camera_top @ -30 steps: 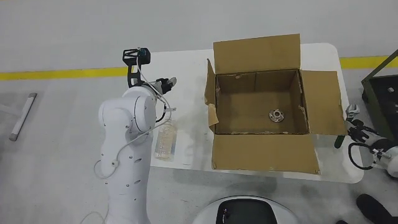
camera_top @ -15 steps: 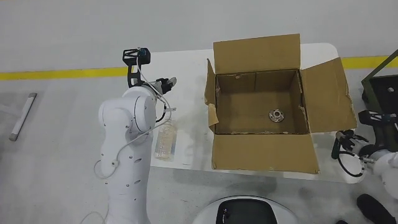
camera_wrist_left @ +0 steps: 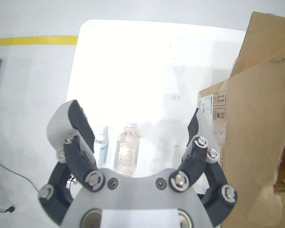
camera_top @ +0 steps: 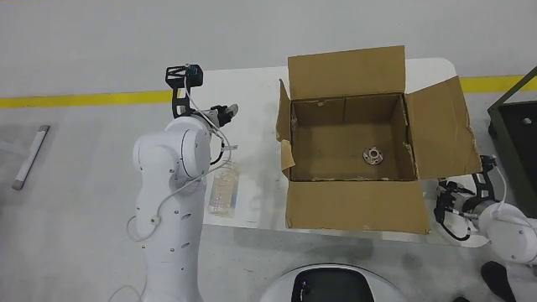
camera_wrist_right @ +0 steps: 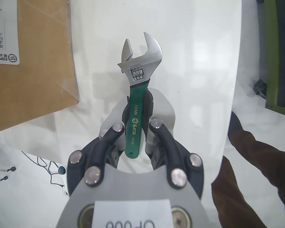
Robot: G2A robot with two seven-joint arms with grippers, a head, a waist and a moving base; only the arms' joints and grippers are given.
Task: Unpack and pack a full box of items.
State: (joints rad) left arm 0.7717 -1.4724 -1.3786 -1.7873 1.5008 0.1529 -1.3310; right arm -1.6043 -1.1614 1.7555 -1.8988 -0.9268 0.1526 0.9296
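Right claw: closed tight on the wrench. The pads pinch the green handle about midway. The steel head sticks out past the fingertips and the handle end runs back toward the wrist. The wrench is over bare table, near the box outer wall and apart from it; contact with the tabletop cannot be judged. In the top view this claw is at the table's near right corner, just off the box's right and front flaps. Left claw: fingers spread wide, nothing between the pads. A clear bottle lies flat on the table, apart from this claw and framed between its fingers in the wrist view. A small white-capped bottle lies just beside it. In the top view the left claw is over the left part of the table, with the clear bottle close to the near edge. The box stands right of both, with all flaps open. One small round metal part lies on its floor, right of centre.
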